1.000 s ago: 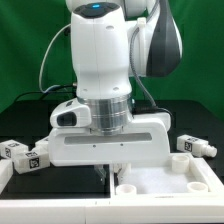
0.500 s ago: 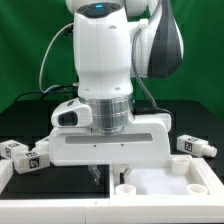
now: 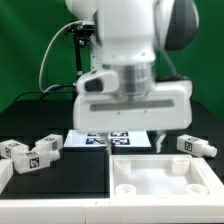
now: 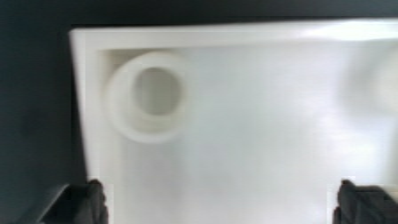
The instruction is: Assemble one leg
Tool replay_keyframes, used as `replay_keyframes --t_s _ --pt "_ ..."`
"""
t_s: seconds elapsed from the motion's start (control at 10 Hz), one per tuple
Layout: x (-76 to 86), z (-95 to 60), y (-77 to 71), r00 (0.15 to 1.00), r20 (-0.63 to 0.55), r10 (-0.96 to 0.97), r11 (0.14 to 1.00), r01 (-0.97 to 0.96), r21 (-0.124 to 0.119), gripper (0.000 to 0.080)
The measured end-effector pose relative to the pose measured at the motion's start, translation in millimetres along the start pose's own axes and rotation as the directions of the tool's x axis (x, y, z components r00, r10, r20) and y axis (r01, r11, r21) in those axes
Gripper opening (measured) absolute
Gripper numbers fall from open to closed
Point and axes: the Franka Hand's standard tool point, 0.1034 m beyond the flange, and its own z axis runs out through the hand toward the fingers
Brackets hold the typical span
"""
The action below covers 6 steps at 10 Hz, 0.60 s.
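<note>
Lifted end effector (image 4: 222,205) gapes; leg (image 3: 197,146) lies flat, long axis crosswise.

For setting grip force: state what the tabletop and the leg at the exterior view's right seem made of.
Tabletop: apparently white plastic, smooth, slightly glossy; the rounded moulded socket rim suggests it. Leg: seemingly the same white plastic, matte; its black-and-white tags look printed or stuck on, too small to tell.

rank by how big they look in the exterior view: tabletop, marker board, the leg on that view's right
1. tabletop: largest, though it also lies nearest the camera, which adds to its look
2. marker board: mid-sized, partly hidden
3. leg: clearly smallest
</note>
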Motion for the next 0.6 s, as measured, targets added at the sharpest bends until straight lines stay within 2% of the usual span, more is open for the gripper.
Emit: replay_keyframes --t_s 0.1,0.5,0.6 --pt "-1.0 -3.1 -1.2 1.000 -0.009 0.000 1.000 0.000 -0.002 0.0644" --pt "-2.4 -0.6 -0.5 0.970 -0.006 -0.241 0.970 0.241 -0.007 0.0649" --pt "-15.7 -4.9 -16.2 0.959 -0.019 -0.282 0.959 0.282 -0.013 0.0649"
